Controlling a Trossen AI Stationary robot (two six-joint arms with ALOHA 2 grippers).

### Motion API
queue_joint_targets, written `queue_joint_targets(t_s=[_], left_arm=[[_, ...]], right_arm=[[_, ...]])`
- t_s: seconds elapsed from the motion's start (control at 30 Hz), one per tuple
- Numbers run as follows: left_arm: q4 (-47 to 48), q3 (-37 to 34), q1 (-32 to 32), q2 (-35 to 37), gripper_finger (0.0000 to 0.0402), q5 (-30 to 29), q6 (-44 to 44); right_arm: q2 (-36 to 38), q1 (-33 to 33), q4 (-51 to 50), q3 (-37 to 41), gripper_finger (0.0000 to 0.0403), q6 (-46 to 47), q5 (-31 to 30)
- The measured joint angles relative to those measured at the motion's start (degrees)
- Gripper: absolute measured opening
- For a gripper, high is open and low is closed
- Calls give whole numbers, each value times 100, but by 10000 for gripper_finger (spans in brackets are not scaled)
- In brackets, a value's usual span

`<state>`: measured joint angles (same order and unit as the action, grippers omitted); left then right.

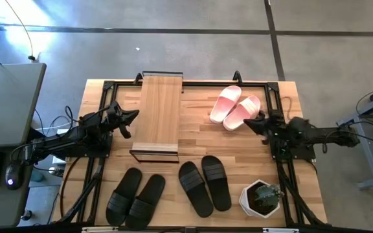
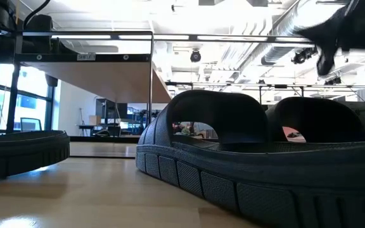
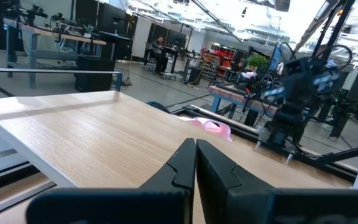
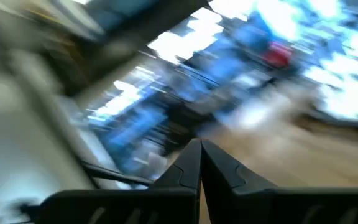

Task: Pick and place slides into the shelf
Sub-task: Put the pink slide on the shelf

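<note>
Both the left gripper [image 1: 133,116] and right gripper [image 1: 246,121] are closed, empty; open the right one before descending on the pink slides [image 1: 236,108], nearest it.

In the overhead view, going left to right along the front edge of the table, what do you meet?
Left black pair of slides → right black pair of slides → potted plant in a white pot.
</note>
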<state>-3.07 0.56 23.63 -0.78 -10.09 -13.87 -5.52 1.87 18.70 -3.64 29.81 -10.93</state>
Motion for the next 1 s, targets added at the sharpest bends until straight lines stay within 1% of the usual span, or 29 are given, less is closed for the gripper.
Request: queue_joint_targets(t_s=[0.07,0.13,0.2,0.23,0.3,0.37,0.43,0.47,0.53,0.63,0.7,0.77,0.83,0.9,1.0], left_arm=[[2,2,-1,0,3,8,-92],[4,2,-1,0,3,17,-453],[2,1,-1,0,3,17,-939],[2,1,-1,0,3,17,-1183],[2,1,-1,0,3,17,-1522],[7,2,-1,0,3,17,-1669],[11,0,-1,0,3,41,-1691],[9,2,-1,0,3,86,-1698],[10,0,-1,0,3,162,-1700],[11,0,-1,0,3,208,-1698],[15,2,-1,0,3,218,-1698],[17,1,-1,0,3,294,-1698],[15,2,-1,0,3,372,-1698],[16,0,-1,0,3,447,-1698],[17,0,-1,0,3,535,-1696]], right_arm=[[-2,0,891,0,0,-183,616],[0,2,1723,-2,1,-458,1131],[0,2,2238,-13,1,-770,1440],[0,2,2257,-72,1,-953,1543],[0,0,1864,-321,1,-1283,1687],[-57,2,1031,-687,3,-1591,1702],[-228,2,172,-1083,13,-1866,1543],[-347,2,-216,-1314,20,-2018,1398],[-624,2,-993,-1795,38,-2280,780],[-1158,0,-2524,-2643,67,-2718,-629],[-1613,0,-3618,-3198,82,-2810,-1675],[-2128,0,-4586,-3692,93,-2492,-2682],[-2652,-2,-5452,-4097,99,-1965,-3451],[-3217,-13,-6214,-4469,103,-1444,-3834],[-4089,-214,-7016,-4914,103,-693,-3838]])
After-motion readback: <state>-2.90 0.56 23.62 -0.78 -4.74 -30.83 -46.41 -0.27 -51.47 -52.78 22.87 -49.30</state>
